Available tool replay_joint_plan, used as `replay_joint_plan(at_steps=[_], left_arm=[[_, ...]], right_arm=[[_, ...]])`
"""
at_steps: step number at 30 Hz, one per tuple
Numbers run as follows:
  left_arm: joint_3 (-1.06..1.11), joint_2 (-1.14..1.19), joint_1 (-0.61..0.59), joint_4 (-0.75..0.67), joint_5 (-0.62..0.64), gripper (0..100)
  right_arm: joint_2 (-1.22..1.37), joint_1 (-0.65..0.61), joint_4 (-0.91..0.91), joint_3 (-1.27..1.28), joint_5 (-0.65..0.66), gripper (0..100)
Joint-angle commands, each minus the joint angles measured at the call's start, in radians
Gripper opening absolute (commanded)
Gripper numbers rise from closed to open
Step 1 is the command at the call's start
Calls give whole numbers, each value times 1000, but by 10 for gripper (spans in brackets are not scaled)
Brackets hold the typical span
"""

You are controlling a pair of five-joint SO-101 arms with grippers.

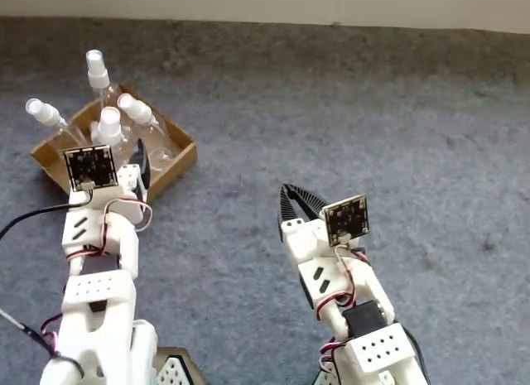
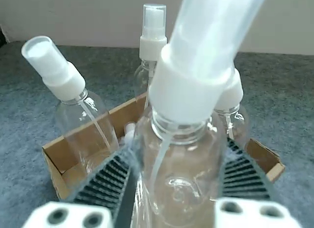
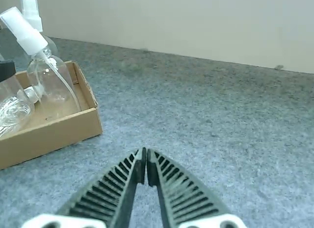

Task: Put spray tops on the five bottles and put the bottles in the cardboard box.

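Note:
The cardboard box (image 1: 179,163) sits at the far left of the grey table. Clear bottles with white spray tops stand in it: one at the left (image 1: 43,113), one at the right (image 1: 137,111), and one at its far corner (image 1: 98,70). My left gripper (image 1: 124,157) is over the box, shut on another capped bottle (image 1: 109,127). In the left wrist view that bottle (image 2: 179,154) stands upright between both fingers (image 2: 105,181), above the box (image 2: 56,162). My right gripper (image 1: 291,196) rests shut and empty over the middle of the table, its fingertips (image 3: 145,162) together, away from the box (image 3: 49,135).
Bare grey carpet-like surface (image 1: 373,120) spreads to the right of the box and beyond the right arm. A pale wall (image 3: 196,22) bounds the table's far side.

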Motion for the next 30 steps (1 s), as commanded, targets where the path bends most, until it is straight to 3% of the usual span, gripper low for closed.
replay_joint_plan(at_steps=[1, 22, 30], left_arm=[[-16, 108, -10, -152, 12, 59], [-22, 518, -25, -540, 100, 59], [-42, 638, -28, -603, 100, 59]], right_arm=[[-8, -7, 2, 119, 11, 5], [-7, -7, 2, 119, 11, 5], [-7, -7, 2, 119, 11, 5]])
